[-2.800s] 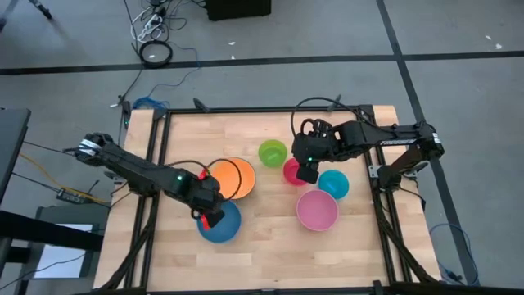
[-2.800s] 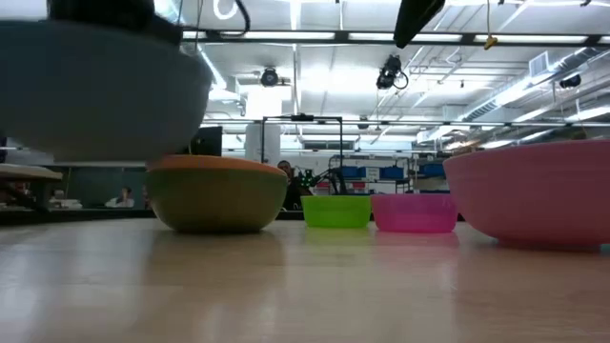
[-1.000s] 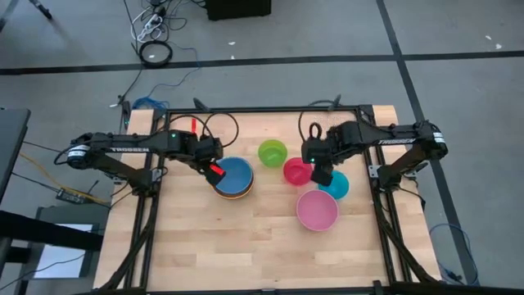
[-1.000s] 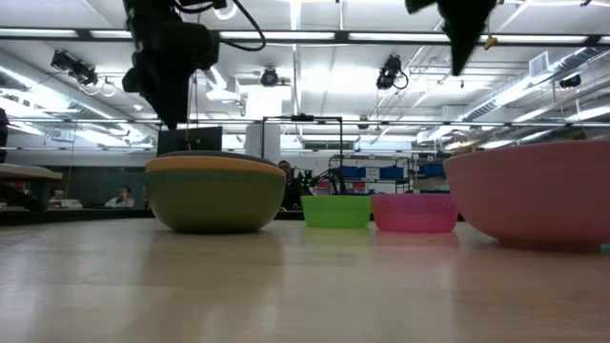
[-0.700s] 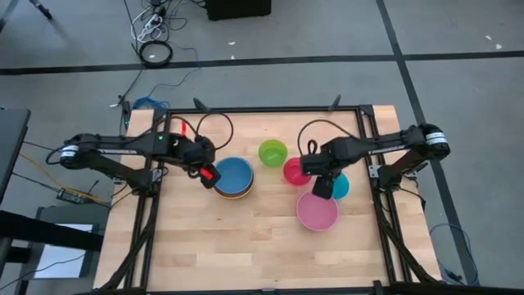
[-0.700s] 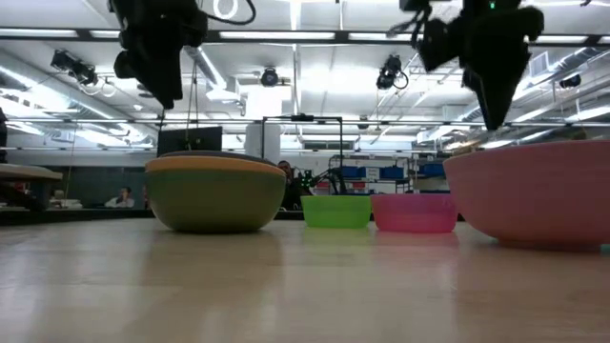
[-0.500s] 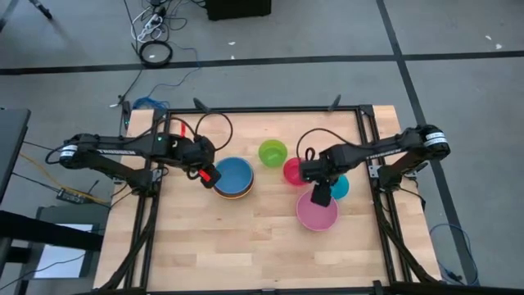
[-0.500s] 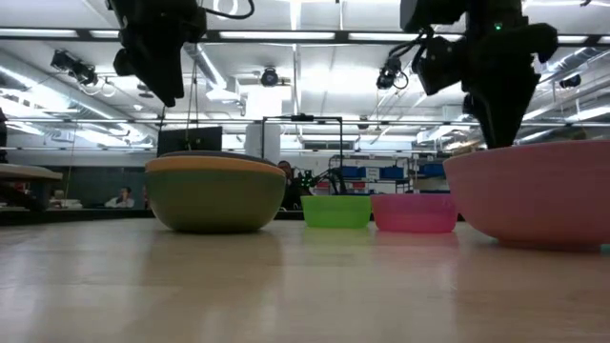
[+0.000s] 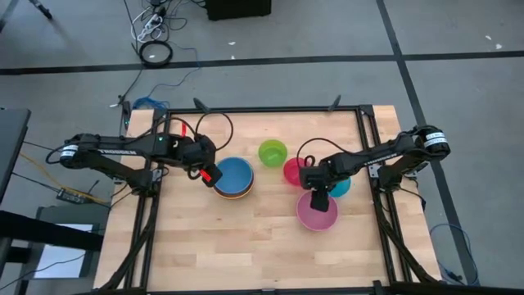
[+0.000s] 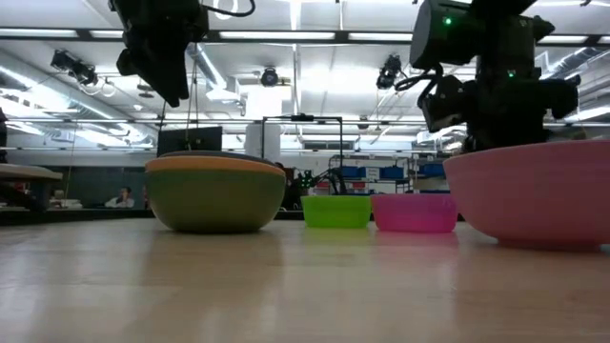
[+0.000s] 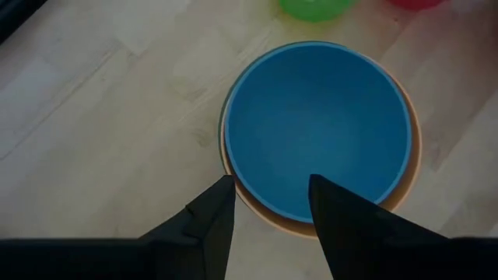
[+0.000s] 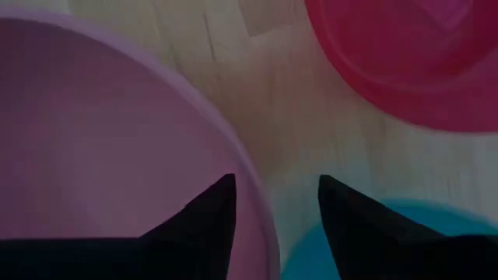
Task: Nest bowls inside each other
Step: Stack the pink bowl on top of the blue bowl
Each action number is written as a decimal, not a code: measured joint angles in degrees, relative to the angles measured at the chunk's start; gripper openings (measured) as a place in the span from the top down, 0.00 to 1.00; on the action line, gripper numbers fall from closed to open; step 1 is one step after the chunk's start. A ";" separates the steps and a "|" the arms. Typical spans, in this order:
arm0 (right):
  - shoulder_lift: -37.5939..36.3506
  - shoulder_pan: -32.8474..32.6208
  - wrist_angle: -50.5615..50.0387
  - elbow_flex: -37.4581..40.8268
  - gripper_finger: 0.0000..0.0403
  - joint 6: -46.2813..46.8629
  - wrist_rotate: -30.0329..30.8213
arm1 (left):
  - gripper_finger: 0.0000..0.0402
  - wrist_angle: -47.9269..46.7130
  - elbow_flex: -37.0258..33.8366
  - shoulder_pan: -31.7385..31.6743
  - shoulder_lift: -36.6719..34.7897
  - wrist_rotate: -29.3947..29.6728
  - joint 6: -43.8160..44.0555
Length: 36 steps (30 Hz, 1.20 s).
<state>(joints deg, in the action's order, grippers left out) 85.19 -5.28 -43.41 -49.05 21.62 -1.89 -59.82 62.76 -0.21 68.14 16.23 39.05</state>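
Note:
A blue bowl [image 9: 236,175] sits nested in an orange bowl [image 11: 408,167], which lies in a dark green one [image 10: 214,202]. My left gripper [image 9: 210,174] hangs open above the stack's left rim. The lime green bowl [image 9: 272,152], red bowl [image 9: 291,171] and teal bowl [image 9: 340,187] stand on the table at the middle right. My right gripper [image 12: 270,208] is open and low over the pink bowl [image 9: 316,215]. It straddles the bowl's far rim [image 12: 247,167], one finger over the inside and one over the outside.
The table's near half is bare wood [image 9: 246,254]. A black frame [image 9: 262,110] runs around the tabletop. The red and teal bowls stand close beside my right gripper, just beyond the pink bowl's far rim.
My right gripper has come down from high above the red and teal bowls and toward the table's near edge. It has tipped steeper and now straddles the pink bowl's far rim. My left gripper has risen a little above the stack. Only the blue bowl has moved, into the orange one.

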 joint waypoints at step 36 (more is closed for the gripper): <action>0.85 9.30 30.26 -21.10 1.00 -20.58 1.77 | 0.57 20.52 0.00 0.00 -1.95 3.67 -4.54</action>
<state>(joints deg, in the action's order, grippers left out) 86.04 4.02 -13.16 -70.15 1.04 -0.12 -39.30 62.76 -0.21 66.19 19.90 34.51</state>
